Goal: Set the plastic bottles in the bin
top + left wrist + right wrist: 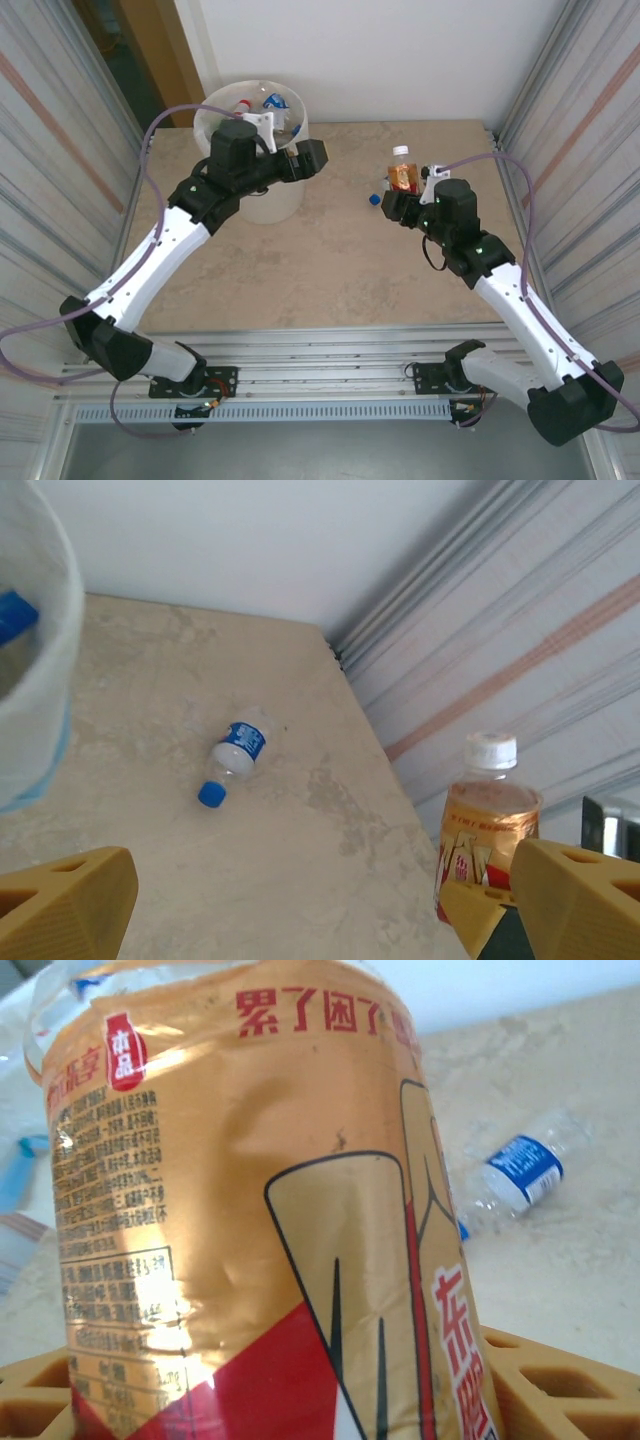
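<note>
Bottles turn up in three places. The right end effector [404, 196] is clamped on the gold-labelled bottle [402, 177], which is held upright with a white cap on top, over the right part of the desk [300, 265]. In the right wrist view its gold and red label with printed characters takes up most of the picture, and the yellow fingers [35, 1395] close in on it from the two lower corners. Its base is clear of the desk. Just beside it, toward the middle of the desk, the small clear bottle [238, 750] lies on its side with a blue label and a blue cap, apart from both arms. The left end effector [320, 905] has its jaws spread wide with nothing between them. The top view puts it just beside the bin [272, 205], on the bin's right side. The bin stands at the far left corner of the desk, lined with a whitish bag. Inside are the binned bottles [272, 100], one with a red cap and one with blue on it.
</note>
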